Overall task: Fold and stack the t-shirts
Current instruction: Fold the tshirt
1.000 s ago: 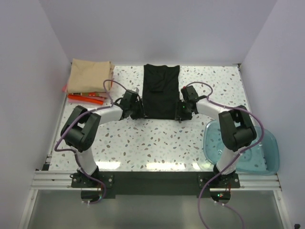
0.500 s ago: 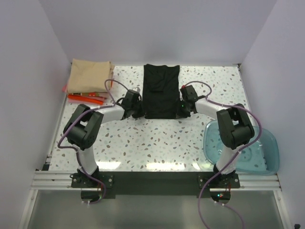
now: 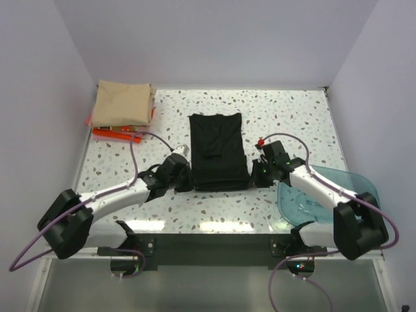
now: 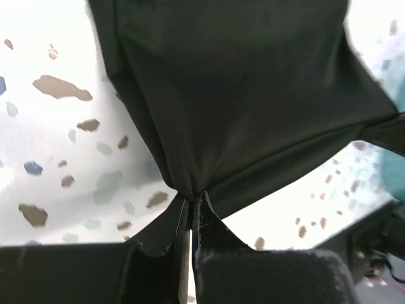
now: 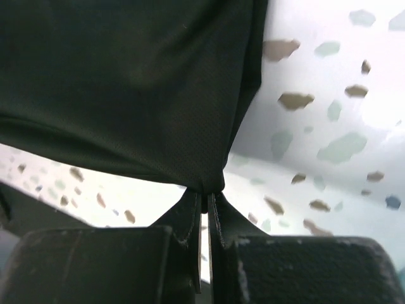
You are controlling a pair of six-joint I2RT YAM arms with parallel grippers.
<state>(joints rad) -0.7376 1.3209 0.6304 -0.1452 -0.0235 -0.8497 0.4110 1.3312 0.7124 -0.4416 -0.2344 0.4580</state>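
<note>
Black cloth, the black t-shirt (image 3: 216,146), lies in the middle of the speckled table (image 3: 292,123) as a narrow oblong. Its long axis runs from the arms' side toward the far wall, with one short end facing each; which end is the neck cannot be told.

The left gripper (image 3: 185,182) sits at the near left corner; in the left wrist view its fingers (image 4: 192,204) are pressed together, pinching a gathered tuck of the black cloth (image 4: 240,95), which fans out taut from the pinch. The right gripper (image 3: 253,174) sits at the near right corner; its fingers (image 5: 204,194) are likewise clamped on a corner of the cloth (image 5: 126,82).

The tan t-shirt (image 3: 122,103) lies folded in the far left corner, well apart from the black one; the red-orange t-shirt (image 3: 117,134) shows at its near edge, partly beneath it. The teal bowl (image 3: 322,195) stands at the near right, just beside the right arm.
</note>
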